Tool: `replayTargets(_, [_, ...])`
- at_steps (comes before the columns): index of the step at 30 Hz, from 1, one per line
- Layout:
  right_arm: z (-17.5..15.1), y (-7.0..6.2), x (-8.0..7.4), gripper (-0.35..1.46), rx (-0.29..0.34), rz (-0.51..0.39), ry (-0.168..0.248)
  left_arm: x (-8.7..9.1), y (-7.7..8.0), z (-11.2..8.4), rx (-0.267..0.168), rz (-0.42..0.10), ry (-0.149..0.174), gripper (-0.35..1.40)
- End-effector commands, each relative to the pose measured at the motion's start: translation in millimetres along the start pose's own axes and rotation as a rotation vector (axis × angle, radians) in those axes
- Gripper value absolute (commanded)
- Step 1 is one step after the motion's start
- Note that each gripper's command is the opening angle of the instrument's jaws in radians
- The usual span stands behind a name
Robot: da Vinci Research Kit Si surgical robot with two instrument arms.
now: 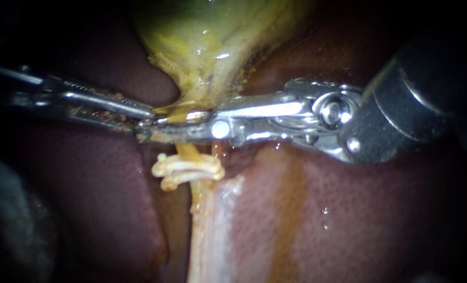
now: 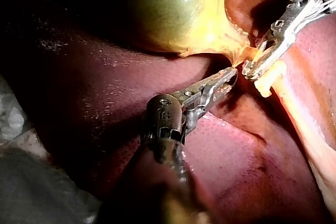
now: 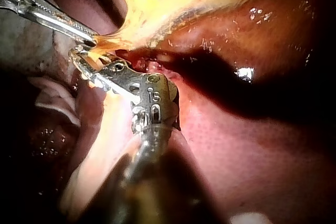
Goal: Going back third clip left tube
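Note:
The yellow-green gallbladder [image 1: 202, 42] narrows to a neck, from which a pale tube [image 1: 199, 220] runs down over the liver. Two white clips [image 1: 186, 170] sit across the tube. Just above them my right instrument [image 1: 176, 124] reaches across the tube. Its jaws are open, with the tube and yellow tissue lying between them. Whether a clip sits between the jaws is hidden. My left instrument [image 1: 142, 112] is shut on the yellow tissue at the gallbladder's neck, its tip nearly touching the right jaws. The left wrist view shows both tips, left [image 2: 228, 77] and right [image 2: 257, 64], beside a clip [image 2: 270, 80].
Dark red liver [image 1: 359, 209] lies on both sides of the tube and under both shafts. The right instrument's wide wrist and shaft [image 1: 401, 99] fill the upper right. Grey cloth [image 2: 31, 182] lies beside the liver behind my left instrument.

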Motion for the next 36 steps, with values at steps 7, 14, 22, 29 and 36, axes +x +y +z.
replayTargets(7, [0.7,0.7,-0.8,0.12,0.052,-0.077,0.000,0.0,0.0,0.0,0.000,0.000,0.000,-0.35])
replayTargets(14, [2.5,3.1,-3.2,0.44,0.055,-0.112,-0.014,0.0,0.0,-0.1,0.000,0.000,0.000,-0.35])
replayTargets(22, [2.5,5.7,-5.0,0.45,0.001,-0.205,-0.063,0.0,0.0,-0.1,0.000,0.000,0.000,-0.35])
replayTargets(29, [0.6,6.0,-5.4,0.48,-0.057,-0.403,-0.132,-0.1,0.0,-0.2,-0.001,0.000,0.000,-0.35])
replayTargets(36, [-3.5,4.2,-7.1,0.50,-0.123,-0.625,-0.112,-0.2,0.0,-0.3,-0.001,0.001,-0.001,-0.35])
